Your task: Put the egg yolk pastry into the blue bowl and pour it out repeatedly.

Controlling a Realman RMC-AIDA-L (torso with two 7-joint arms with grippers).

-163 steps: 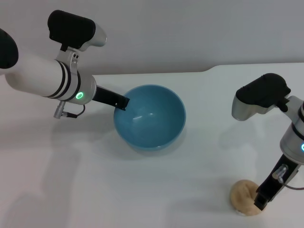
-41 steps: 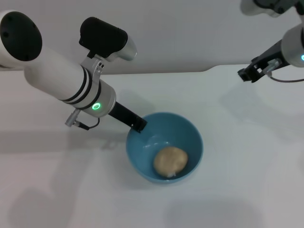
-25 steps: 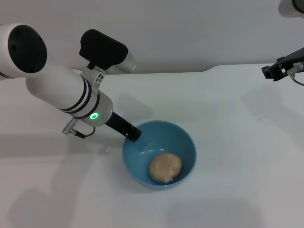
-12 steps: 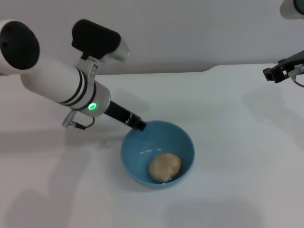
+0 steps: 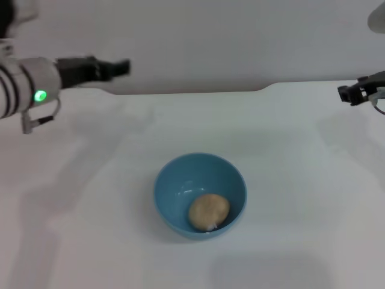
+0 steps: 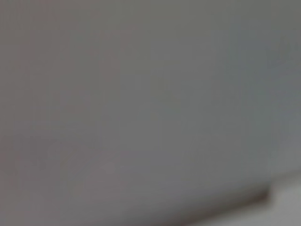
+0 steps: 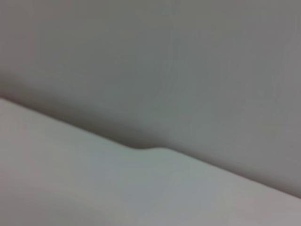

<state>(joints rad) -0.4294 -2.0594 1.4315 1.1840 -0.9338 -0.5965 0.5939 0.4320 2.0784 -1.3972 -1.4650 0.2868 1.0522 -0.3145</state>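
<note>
The blue bowl (image 5: 178, 180) stands upright on the white table, near the middle of the head view. The egg yolk pastry (image 5: 209, 211) lies inside it, toward the near right of the bottom. My left gripper (image 5: 122, 66) is raised at the far left, well away from the bowl, pointing sideways along the back wall and holding nothing. My right gripper (image 5: 347, 94) hovers at the far right edge, high above the table and empty. Neither wrist view shows the bowl or the pastry.
The white table (image 5: 289, 156) runs to a grey back wall, and its back edge has a step (image 5: 264, 88). That step also shows in the right wrist view (image 7: 146, 148). The left wrist view shows only blurred grey wall and a bit of the table's edge.
My left gripper has moved off the bowl's rim and swung up and away to the far left. The bowl now holds the pastry and sits nearer to me than before. The right arm has put the pastry in the bowl and moved up and away.
</note>
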